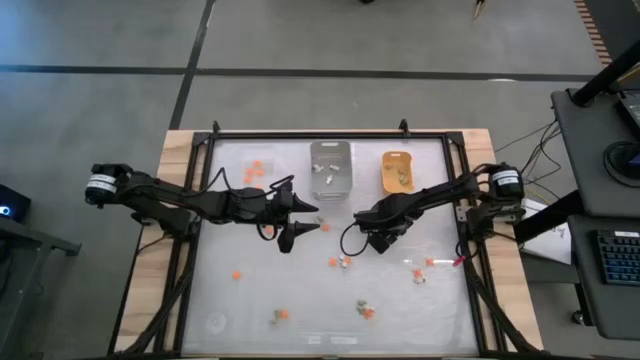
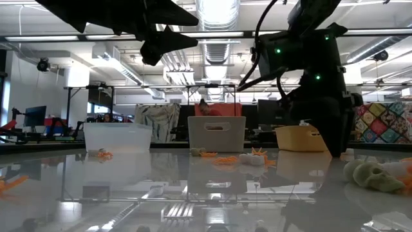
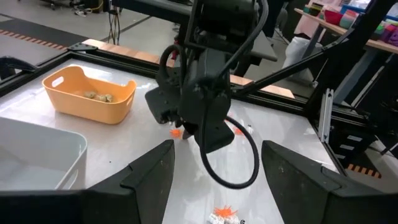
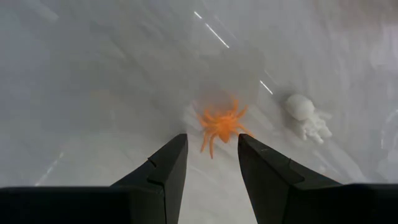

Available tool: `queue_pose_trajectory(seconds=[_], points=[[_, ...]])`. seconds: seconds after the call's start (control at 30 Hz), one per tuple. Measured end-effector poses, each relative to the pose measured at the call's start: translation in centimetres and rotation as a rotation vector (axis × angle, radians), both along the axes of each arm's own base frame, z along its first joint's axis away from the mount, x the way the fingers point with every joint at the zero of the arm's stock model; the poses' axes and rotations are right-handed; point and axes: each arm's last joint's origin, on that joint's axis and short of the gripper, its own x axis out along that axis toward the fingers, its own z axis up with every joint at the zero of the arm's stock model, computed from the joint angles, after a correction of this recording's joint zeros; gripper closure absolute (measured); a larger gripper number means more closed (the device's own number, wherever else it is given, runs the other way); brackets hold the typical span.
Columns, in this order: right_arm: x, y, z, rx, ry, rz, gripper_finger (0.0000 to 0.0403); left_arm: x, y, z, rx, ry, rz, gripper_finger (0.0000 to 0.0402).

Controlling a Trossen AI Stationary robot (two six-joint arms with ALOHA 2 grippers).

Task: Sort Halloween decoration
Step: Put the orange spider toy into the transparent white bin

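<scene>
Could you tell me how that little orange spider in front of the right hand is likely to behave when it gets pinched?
The orange spider looks light, so it may skid on the glossy table. Its thin splayed legs probably flex, so a grip on the body seems safer. It lies flat, so rolling seems unlikely. The right hand stands open before it.

Four cameras, one table (image 1: 240, 300)

The high view looks straight down on the whole table; the low view looks level across its top into the room. The left wrist view faces the orange-yellow tray (image 3: 87, 94), also visible overhead; the right wrist view looks closely down at an orange spider (image 4: 222, 126).
</scene>
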Motion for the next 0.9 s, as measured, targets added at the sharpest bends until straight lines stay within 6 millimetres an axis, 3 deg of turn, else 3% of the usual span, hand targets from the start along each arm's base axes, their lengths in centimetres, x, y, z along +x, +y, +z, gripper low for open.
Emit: queue_pose_trajectory(seconds=[0.37,0.73,0.9], points=[[0.28,-0.07,-0.32,-0.026,-0.008,0.035,0.0275,0.00,0.10,0.00,0.008,0.000,0.034,0.0177],[0.49,-0.08,-0.33,-0.028,-0.031,0.054,0.0382,0.00,0.10,0.00,0.008,0.000,0.034,0.0177],[0.39,-0.08,-0.02,-0.017,-0.038,0.077,0.0393,0.00,0.10,0.00,0.008,0.000,0.034,0.0177]])
